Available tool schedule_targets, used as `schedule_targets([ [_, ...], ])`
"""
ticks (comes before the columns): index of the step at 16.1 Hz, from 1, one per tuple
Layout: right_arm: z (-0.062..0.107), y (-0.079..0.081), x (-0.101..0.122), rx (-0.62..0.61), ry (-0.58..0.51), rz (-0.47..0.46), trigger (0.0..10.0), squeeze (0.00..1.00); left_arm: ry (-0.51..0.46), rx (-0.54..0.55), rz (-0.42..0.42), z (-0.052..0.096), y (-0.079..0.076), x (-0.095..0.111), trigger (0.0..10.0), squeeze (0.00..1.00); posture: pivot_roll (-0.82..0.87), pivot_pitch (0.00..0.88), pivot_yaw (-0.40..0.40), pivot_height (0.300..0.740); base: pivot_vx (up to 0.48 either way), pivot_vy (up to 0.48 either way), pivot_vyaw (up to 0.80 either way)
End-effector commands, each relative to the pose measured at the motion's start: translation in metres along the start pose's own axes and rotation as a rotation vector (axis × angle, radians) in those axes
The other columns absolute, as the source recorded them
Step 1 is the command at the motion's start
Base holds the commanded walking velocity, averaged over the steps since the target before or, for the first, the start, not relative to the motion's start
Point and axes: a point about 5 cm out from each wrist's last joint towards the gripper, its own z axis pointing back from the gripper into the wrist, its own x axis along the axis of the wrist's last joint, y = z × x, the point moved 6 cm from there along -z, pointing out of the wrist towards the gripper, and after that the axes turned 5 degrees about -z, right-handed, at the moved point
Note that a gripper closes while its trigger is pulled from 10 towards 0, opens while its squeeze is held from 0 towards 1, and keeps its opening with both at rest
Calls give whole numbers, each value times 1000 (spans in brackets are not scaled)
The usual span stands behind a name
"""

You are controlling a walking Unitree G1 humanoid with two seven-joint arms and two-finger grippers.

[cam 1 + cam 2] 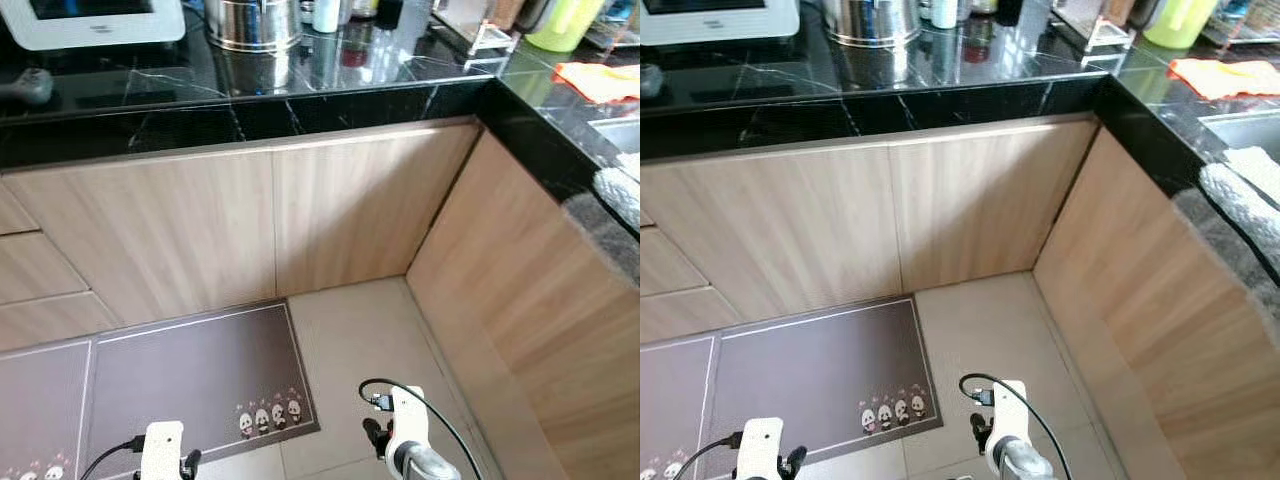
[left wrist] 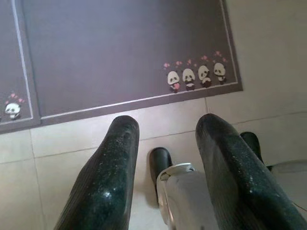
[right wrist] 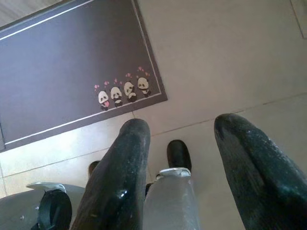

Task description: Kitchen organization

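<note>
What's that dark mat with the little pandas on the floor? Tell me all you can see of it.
The floor mat is a flat, dark grey-brown rectangle with a thin pale border line set just inside its edge. Four small black-and-white pandas with pink hearts above them stand in a row at one corner. It lies flat on the pale floor tiles, its far edge against the wooden cabinet fronts. A second, matching mat adjoins it on the robot's left.

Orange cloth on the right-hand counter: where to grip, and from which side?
Probably best to pinch a raised fold near the middle of the orange cloth, coming straight down from above. It lies low and rumpled on the black counter, so a side approach would find no edge for the jaws to close on.
</note>
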Motion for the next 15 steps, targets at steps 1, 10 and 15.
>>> schedule_targets([
  [1, 2, -4, -9, -12, 24, -3, 10000, 0, 19, -10, -9, 2, -1, -7, 10000, 0, 30, 69, -45, 740, 0, 0, -731],
  [10, 1, -5, -6, -31, 16, -11, 10000, 0, 35, -54, -30, 1, -5, -7, 10000, 0, 28, 69, -26, 740, 0, 0, -728],
  [15, -1, 5, -2, -15, 5, -9, 10000, 0, 2, -85, -25, -1, -2, 4, 10000, 0, 23, 37, 3, 740, 0, 0, -719],
])
